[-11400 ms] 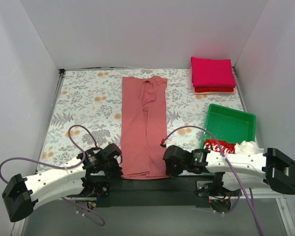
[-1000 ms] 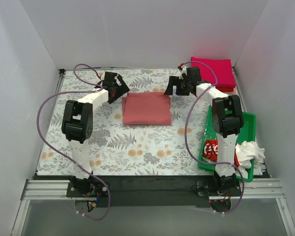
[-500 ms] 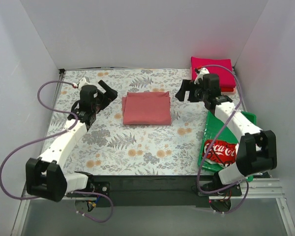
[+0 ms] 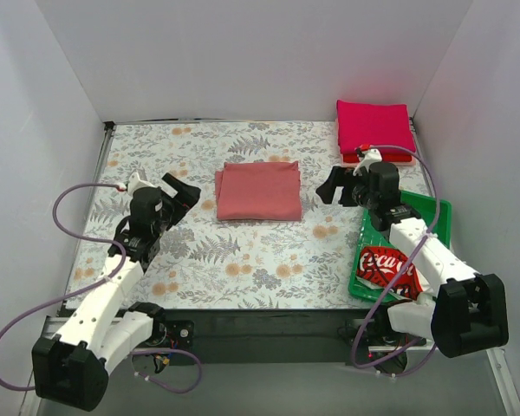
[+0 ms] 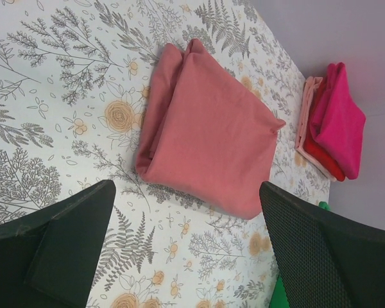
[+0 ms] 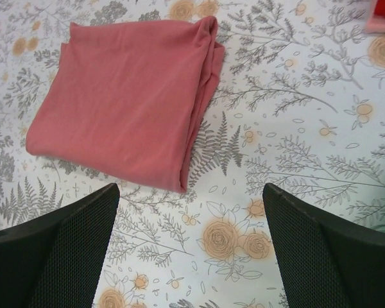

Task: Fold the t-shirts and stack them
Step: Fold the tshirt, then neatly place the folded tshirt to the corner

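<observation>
A dusty salmon-red t-shirt [image 4: 258, 192] lies folded into a square at the middle of the table, and shows in the left wrist view [image 5: 208, 131] and the right wrist view [image 6: 125, 99]. A stack of folded magenta and red t-shirts [image 4: 375, 130] [image 5: 330, 122] rests at the back right. A crumpled red t-shirt with white Coca-Cola lettering [image 4: 386, 264] lies in the green tray [image 4: 437, 217]. My left gripper [image 4: 185, 192] [image 5: 187, 192] hovers open left of the salmon shirt. My right gripper [image 4: 328, 189] [image 6: 191, 189] hovers open to its right. Neither touches cloth.
The floral table covering [image 4: 243, 260] spans the table between white walls. The green tray stands at the right edge, partly under my right arm. Purple cables loop off both arms.
The salmon shirt went from a long strip to a folded square. In the last second both arms have drawn back from its far corners toward the near side, jaws staying open.
</observation>
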Robot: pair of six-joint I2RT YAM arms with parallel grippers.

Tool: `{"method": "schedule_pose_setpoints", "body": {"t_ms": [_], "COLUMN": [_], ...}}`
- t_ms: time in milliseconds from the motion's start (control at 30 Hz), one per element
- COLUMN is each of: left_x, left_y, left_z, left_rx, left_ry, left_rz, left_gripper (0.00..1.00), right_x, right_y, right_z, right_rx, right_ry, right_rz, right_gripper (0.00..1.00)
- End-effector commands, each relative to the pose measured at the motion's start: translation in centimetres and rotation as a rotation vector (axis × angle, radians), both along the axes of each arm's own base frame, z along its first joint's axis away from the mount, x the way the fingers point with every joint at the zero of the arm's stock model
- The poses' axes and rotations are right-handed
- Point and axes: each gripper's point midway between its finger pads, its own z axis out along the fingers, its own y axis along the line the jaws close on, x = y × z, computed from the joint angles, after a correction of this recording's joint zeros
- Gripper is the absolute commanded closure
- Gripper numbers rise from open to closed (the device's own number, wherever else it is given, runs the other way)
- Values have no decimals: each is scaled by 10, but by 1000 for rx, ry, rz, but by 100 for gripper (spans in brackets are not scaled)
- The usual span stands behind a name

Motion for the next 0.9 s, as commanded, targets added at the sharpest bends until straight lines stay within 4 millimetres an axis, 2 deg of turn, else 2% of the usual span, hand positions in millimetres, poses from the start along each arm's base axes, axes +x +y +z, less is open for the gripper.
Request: {"method": "schedule_pose_setpoints", "body": {"t_ms": [0,100,167,233,433,533,567,633,667,700,733,833,867], "left_x": [-16,-23,-25,-26,-23,-22,-22,-23,-23,-23,-22,-21,-21], "left_y": [3,5,7,8,3,1,1,1,1,2,4,8,8], "left_z": [-7,-22,-24,-28,-37,-41,-44,-47,-48,-49,-49,-51,-51], "left_rx": [-33,-43,-46,-35,-9,-2,0,4,9,11,17,29,29], "left_ry": [-6,16,13,19,53,68,73,77,77,78,73,67,66], "left_rz": [18,30,38,37,0,-11,-16,-20,-21,-15,-4,11,12], "left_gripper": [5,5,5,5,4,4,4,4,4,4,4,4,4], "right_x": [-2,-6,-8,-7,3,15,20,30,32,40,43,54,57], "right_y": [13,15,18,24,41,50,53,58,63,67,70,82,86], "right_z": [8,-6,-10,-4,-7,-19,-33,-33,-46,-41,-54,-61,-74], "right_rx": [59,60,67,96,162,169,164,168,162,161,153,142,139], "right_ry": [-56,-23,-9,-46,-30,16,55,61,93,82,111,127,159], "right_rz": [68,77,101,122,186,211,212,217,224,229,231,233,231], "right_gripper": [2,2,2,2,2,2,2,2,2,3,3,8,9]}}
